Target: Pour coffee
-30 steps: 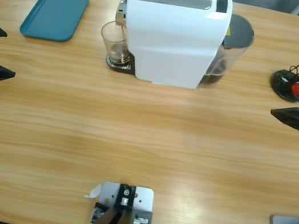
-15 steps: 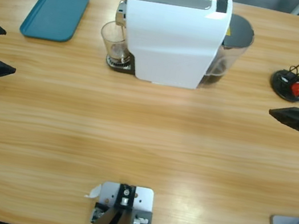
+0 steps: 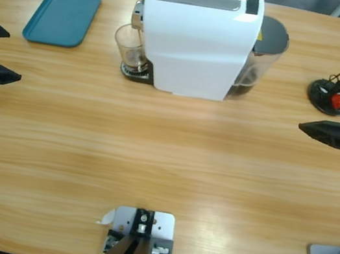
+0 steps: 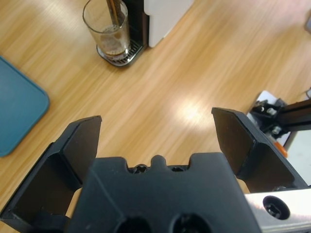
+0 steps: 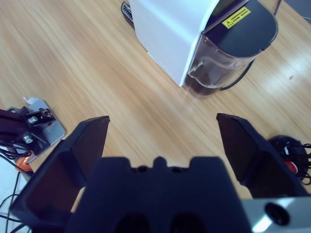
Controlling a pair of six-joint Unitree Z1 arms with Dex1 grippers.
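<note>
A clear glass stands on the drip tray of the white coffee machine, under its spout. A shallow layer of brown coffee lies in the bottom of the glass. My left gripper is open at the table's left edge, well away from the glass. In its wrist view the left gripper holds nothing. My right gripper is open at the right edge, level with the machine's front. The right gripper is empty, with the machine ahead of it.
A teal tray lies at the back left and also shows as the teal tray. A dark water tank sits on the machine's right side. A black wire stand with a red part stands by the right gripper.
The right gripper has slid a little inward toward the table's middle. The left gripper has edged slightly inward too. Glass and machine have not moved.
</note>
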